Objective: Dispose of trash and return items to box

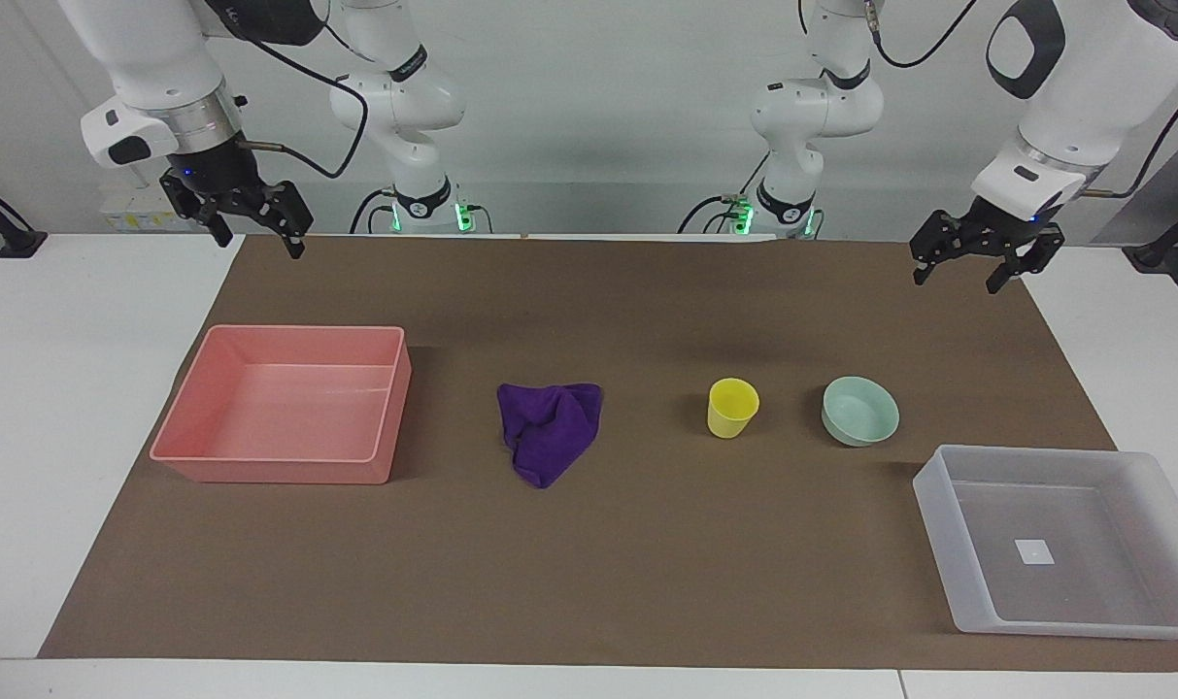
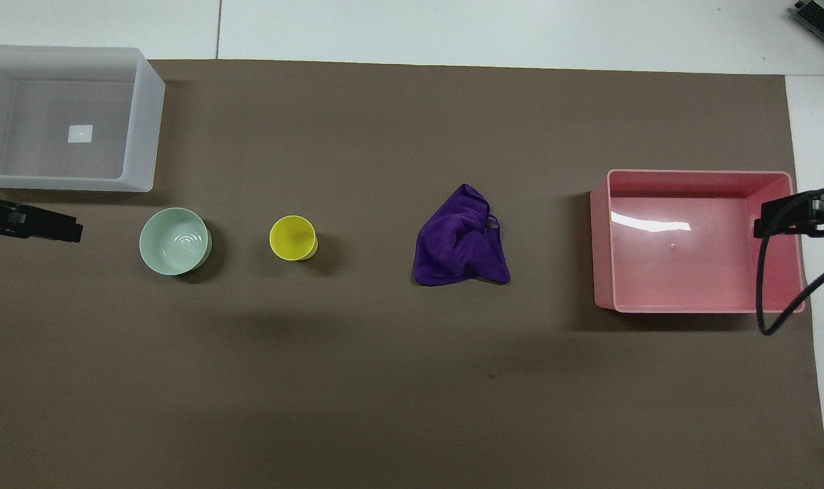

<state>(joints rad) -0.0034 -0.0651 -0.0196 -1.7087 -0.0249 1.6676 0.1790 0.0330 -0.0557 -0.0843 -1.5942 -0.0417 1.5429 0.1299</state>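
1. Cloth [image 1: 550,429] of deep purple lay crumpled on the brown mat [image 1: 589,582], about midway along the table, touching nothing else.
2. Beside it, toward the left arm's end, a yellow cup [image 1: 732,408] stood upright, and just past the cup sat a mint-green bowl [image 1: 859,411], the two near each other but apart.
3. The whitish box [image 1: 948,544] sat at the left arm's end of the mat, farther from the robots than the bowl, with only a small white sticker [image 1: 1033,551] on its floor.
4. A pink bin [image 1: 287,466] stood toward the right arm's end, well apart from the cloth, with nothing in it.
5. The left gripper [image 1: 967,275] hung in the air over the mat's edge at its own end, jaws wide and holding nothing.
6. The right gripper [image 1: 258,238] hung over the pink bin at its own end, its jaws likewise spread and bare.
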